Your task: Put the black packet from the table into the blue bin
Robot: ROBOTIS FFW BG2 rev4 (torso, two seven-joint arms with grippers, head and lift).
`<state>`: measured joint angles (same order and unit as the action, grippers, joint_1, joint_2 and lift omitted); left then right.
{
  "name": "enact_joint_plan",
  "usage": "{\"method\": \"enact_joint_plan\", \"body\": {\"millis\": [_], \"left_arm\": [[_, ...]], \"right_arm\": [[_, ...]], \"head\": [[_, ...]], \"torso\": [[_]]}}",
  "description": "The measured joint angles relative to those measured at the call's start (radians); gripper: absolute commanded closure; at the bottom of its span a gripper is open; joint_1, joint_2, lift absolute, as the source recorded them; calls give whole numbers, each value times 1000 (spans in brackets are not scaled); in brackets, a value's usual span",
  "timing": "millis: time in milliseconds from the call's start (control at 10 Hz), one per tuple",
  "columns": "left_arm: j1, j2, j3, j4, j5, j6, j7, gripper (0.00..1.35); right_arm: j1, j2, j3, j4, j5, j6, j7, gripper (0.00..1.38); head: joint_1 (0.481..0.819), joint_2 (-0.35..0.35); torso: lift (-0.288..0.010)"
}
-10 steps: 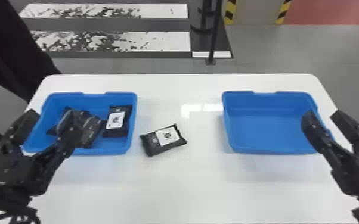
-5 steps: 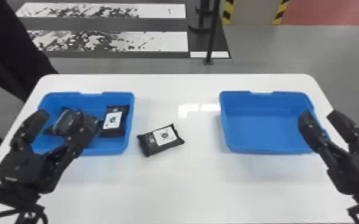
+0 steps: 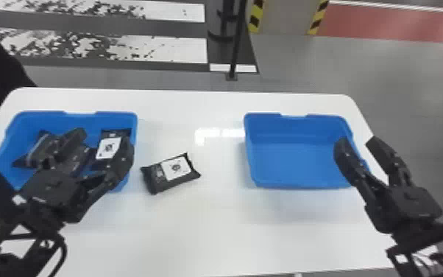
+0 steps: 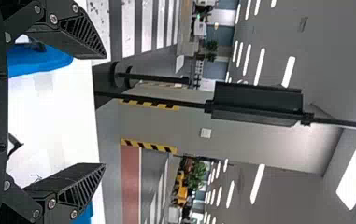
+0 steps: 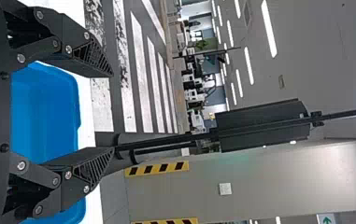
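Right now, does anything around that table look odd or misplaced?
One black packet lies askew on the table between the left bin and right bin, while similar packets sit inside the left one. Beyond, white floor stripes look patchy, perhaps worn.

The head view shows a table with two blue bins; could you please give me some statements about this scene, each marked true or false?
1. A black packet lies on the table between the left bin and the right bin. True.
2. The left gripper is shut on that packet. False: the left gripper is open, and the packet lies on the table.
3. The packet's white label faces up. True.
4. The right gripper is shut. False: the right gripper has its fingers apart.
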<state>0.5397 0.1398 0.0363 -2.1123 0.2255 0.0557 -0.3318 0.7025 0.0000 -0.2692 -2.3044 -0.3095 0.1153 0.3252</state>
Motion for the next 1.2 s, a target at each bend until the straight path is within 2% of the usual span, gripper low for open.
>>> {"method": "enact_joint_plan", "body": {"millis": [300,500,700,900,1200], "left_arm": [[-156,-3,-68,139,-134,59,-67,213],[-238,-15,-87,221,-221,93,-104,213],[-322,-26,-111,297,-307,169,-149,209],[-400,-29,-164,373,-341,253,-189,214],[-483,-31,-244,473,-329,349,-214,211]], "right_arm": [[-13,0,3,10,5,0,0,502],[-18,0,4,14,7,0,0,504],[-20,0,4,16,9,0,0,502],[-24,0,4,19,11,0,0,504],[-27,0,4,21,12,0,1,504]], "head": [[695,-180],[695,-189],[695,-199],[695,-224],[695,-265]], "torso": [[-110],[-110],[-110],[-110],[-110]]}}
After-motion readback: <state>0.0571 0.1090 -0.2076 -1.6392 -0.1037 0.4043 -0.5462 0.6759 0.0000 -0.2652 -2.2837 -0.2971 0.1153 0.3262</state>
